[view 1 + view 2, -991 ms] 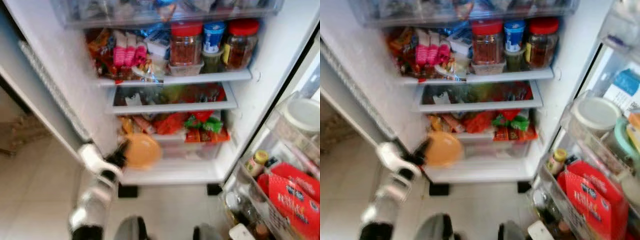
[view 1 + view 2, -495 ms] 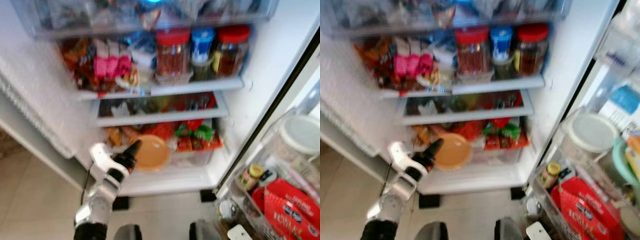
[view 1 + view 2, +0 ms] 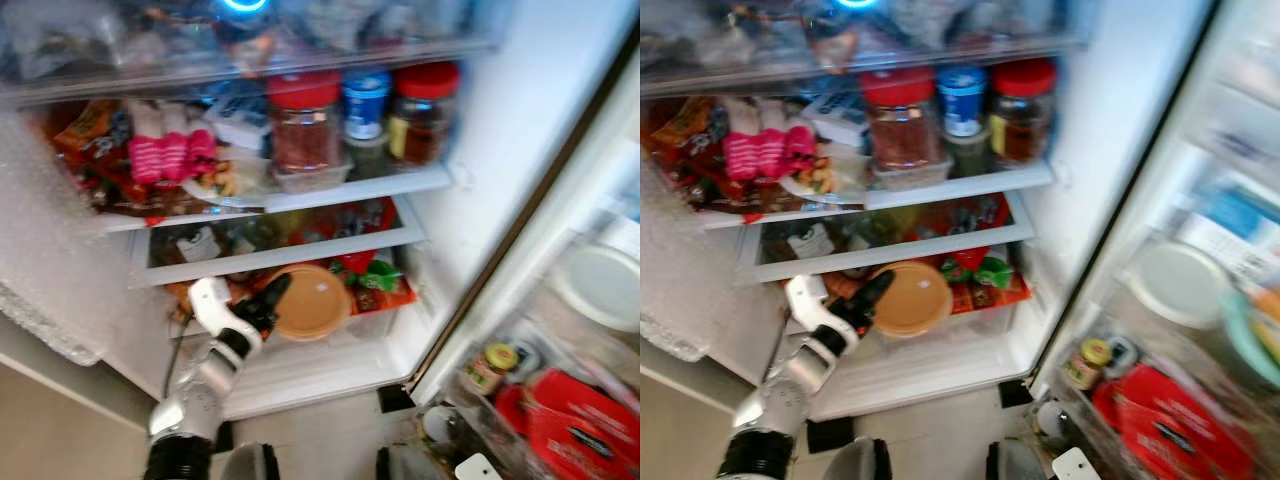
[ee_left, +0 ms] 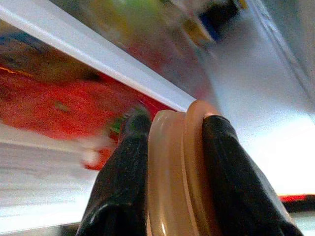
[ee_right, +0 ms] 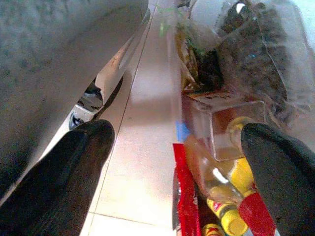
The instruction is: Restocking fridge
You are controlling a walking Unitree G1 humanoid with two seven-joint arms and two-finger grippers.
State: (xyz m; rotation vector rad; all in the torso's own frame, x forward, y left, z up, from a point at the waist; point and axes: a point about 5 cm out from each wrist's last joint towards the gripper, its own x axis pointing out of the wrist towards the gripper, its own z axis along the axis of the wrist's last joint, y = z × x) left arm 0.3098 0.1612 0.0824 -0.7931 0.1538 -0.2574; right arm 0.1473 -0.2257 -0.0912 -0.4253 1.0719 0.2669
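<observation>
Left wrist view: the left gripper (image 4: 177, 162) has both black fingers (image 4: 125, 172) clamped on the rim of a round tan container (image 4: 172, 167), a flat lidded tub seen edge-on with a seam around its side. In the left eye view the container (image 3: 310, 302) sits lower centre, at the fridge's bottom shelf (image 3: 320, 360), before red and green packets (image 3: 375, 280). Right wrist view: the right gripper (image 5: 182, 162) is spread wide beside door-bin bottles (image 5: 221, 196).

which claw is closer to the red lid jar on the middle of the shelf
Left. The left claw is inside the fridge two shelves below the red-lidded jar, shut on an orange bowl. The right claw hangs open low by the door bins, farther away.
</observation>
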